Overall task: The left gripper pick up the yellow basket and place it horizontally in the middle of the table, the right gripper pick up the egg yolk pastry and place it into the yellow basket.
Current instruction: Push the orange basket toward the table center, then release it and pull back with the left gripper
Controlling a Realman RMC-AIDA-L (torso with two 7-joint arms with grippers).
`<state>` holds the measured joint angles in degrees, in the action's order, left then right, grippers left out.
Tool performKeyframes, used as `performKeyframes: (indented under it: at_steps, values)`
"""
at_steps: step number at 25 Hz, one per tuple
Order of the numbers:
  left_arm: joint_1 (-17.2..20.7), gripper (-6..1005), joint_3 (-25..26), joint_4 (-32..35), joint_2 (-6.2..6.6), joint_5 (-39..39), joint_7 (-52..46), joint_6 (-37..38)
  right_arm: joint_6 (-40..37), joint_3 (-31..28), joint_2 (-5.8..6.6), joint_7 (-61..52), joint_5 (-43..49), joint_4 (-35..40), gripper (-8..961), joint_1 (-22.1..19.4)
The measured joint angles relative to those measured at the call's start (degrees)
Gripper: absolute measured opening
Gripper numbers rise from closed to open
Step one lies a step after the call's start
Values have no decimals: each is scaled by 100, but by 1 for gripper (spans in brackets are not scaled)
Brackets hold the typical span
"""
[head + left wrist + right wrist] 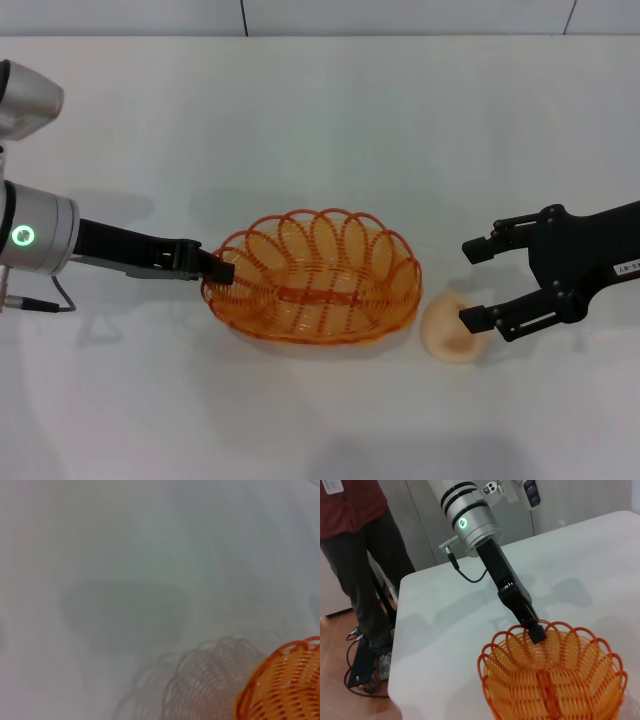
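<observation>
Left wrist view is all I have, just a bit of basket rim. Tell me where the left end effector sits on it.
Observer: The left end effector is at the rim of the yellow basket, on the end toward the robot's left.
Operator: Report the pastry.
Observer: The egg yolk pastry lies on the table just outside the basket's other end.
Operator: Give me the right arm.
Observer: The right end effector is open, its lower finger over the pastry.
Operator: Check inside the basket.
Observer: It looks empty.

white table [320, 110], yellow basket [312, 280] midway; egg yolk pastry [450, 330] beside
</observation>
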<state>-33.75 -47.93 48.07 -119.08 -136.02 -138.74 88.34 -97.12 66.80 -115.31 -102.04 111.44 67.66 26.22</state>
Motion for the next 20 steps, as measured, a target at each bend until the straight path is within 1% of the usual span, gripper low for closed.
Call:
performKeyframes:
  at_steps: [20]
  values:
    - [-17, 77, 3, 24, 51, -110, -249, 36, 0, 0, 0, 0, 0, -8, 841, 6]
